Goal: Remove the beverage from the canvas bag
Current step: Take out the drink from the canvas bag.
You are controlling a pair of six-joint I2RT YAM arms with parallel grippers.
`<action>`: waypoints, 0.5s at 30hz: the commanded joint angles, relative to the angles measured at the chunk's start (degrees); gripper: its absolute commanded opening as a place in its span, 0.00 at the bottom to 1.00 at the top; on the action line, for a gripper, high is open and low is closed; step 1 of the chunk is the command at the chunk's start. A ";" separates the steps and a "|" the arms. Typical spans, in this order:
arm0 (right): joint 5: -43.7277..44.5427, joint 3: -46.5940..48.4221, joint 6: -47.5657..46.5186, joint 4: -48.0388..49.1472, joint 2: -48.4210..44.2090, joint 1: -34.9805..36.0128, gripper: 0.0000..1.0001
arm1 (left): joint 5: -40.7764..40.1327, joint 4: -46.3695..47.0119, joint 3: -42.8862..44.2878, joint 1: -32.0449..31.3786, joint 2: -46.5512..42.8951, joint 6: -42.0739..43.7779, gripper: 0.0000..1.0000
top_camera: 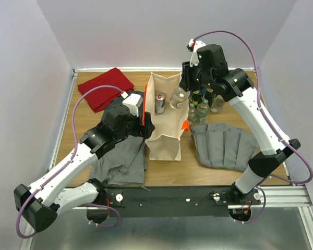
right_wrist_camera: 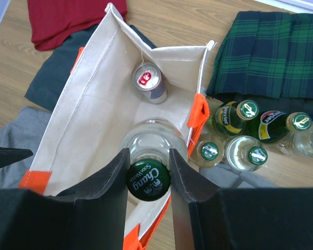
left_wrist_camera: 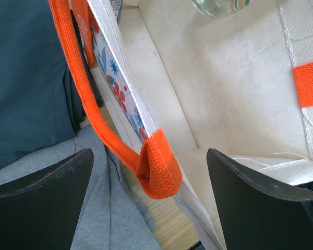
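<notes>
The beige canvas bag (top_camera: pixel 164 140) with orange handles stands open at the table's middle. Inside it are a silver can with a red tab (right_wrist_camera: pixel 148 82) and a clear glass bottle (right_wrist_camera: pixel 154 136) with a green Chang cap, close to the bag's right wall. My right gripper (right_wrist_camera: pixel 148 172) is shut on that bottle's neck just under the cap, above the bag's mouth (top_camera: pixel 178 97). My left gripper (left_wrist_camera: pixel 150 182) is open, its jaws astride the bag's left wall and the orange handle loop (left_wrist_camera: pixel 159 169), touching neither.
Several green-capped bottles (right_wrist_camera: pixel 240 151) stand just outside the bag's right wall. A dark green plaid cloth (top_camera: pixel 224 146) lies behind them. A red cloth (top_camera: pixel 105 87) lies at the back left, and grey (top_camera: pixel 122 161) and dark teal cloths lie under my left arm.
</notes>
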 commanded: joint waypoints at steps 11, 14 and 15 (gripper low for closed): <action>9.33 3.53 0.12 6.35 -6.85 0.44 0.01 | -0.59 0.45 1.37 0.35 -0.74 0.09 0.99; 11.44 3.44 0.03 6.44 -7.46 0.44 0.01 | -0.59 0.36 1.20 0.35 -0.66 0.09 0.99; 11.79 3.53 0.03 6.35 -7.73 0.44 0.01 | -0.59 0.36 1.20 0.35 -0.57 0.09 0.99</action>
